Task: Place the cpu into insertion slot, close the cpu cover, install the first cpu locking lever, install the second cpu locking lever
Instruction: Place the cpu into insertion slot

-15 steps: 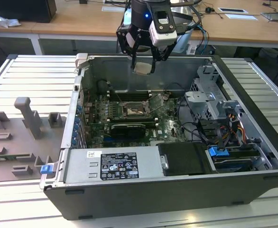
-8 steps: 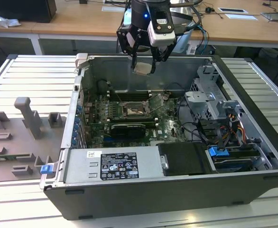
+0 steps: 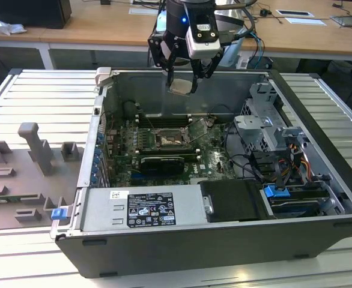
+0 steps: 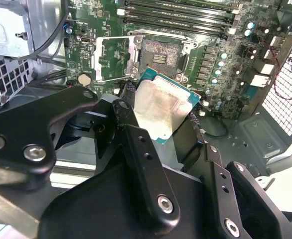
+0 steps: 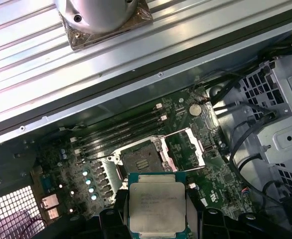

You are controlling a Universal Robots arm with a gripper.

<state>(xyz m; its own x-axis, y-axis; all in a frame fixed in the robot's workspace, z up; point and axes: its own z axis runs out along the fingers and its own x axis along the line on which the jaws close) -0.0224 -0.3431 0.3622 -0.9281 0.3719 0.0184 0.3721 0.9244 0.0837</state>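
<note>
The cpu [image 3: 180, 87] is gripped flat by its edges in the closed-down end effector [image 3: 182, 84], held above the insertion slot [image 5: 138, 162], whose cpu cover [image 5: 197, 147] is swung open to admit it.

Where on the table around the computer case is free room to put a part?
The ribbed table is bare between the grey fixture blocks and the wooden desk, also past the case on the exterior view's right. Cables crowd its inside.

The white label [image 3: 141, 210] on the power supply [image 3: 187, 209] bears illegible small print.
</note>
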